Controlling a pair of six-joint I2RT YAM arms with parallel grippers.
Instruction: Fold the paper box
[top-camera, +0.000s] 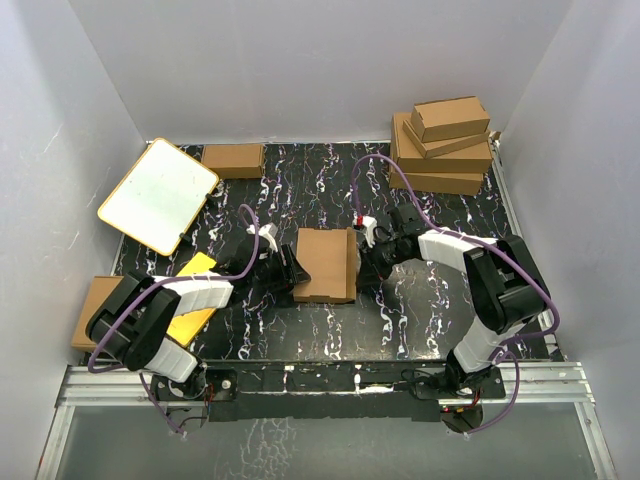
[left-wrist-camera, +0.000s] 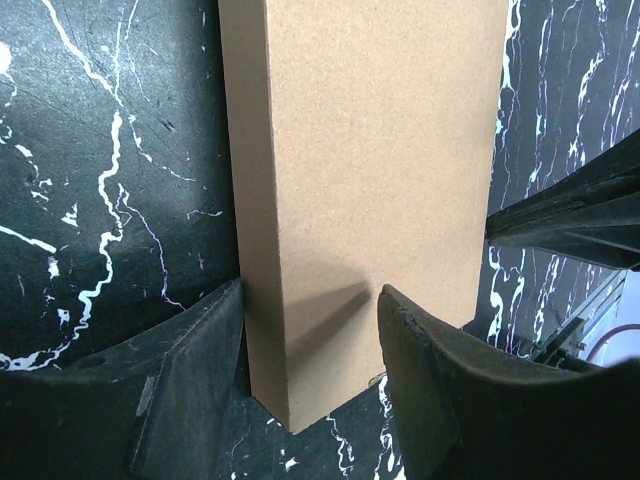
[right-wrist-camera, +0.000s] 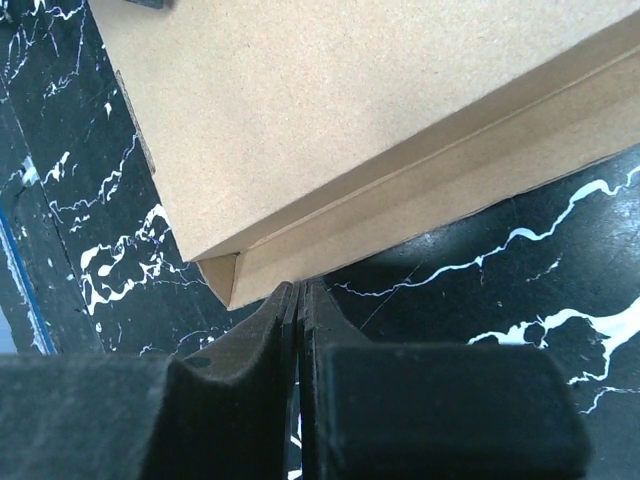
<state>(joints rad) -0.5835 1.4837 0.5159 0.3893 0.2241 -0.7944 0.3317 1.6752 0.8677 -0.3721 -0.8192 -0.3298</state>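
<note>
The paper box (top-camera: 325, 262) lies flat mid-table as a closed brown cardboard mailer. My left gripper (top-camera: 288, 272) is at its left edge. In the left wrist view the jaws stand apart astride a near corner of the box (left-wrist-camera: 370, 180). One finger (left-wrist-camera: 190, 370) lies against the side wall, and the other finger (left-wrist-camera: 440, 370) reaches over the top face. My right gripper (top-camera: 363, 262) is at the box's right edge. It is shut on nothing (right-wrist-camera: 300, 286), with its tips against the box's side wall (right-wrist-camera: 420, 190) near a corner where the lid edge gapes slightly.
A stack of folded brown boxes (top-camera: 445, 140) stands at the back right. A single brown box (top-camera: 233, 160) lies at the back. A white board with an orange rim (top-camera: 160, 193) leans at the left. A yellow card (top-camera: 195, 290) and brown cardboard (top-camera: 90, 310) lie under the left arm.
</note>
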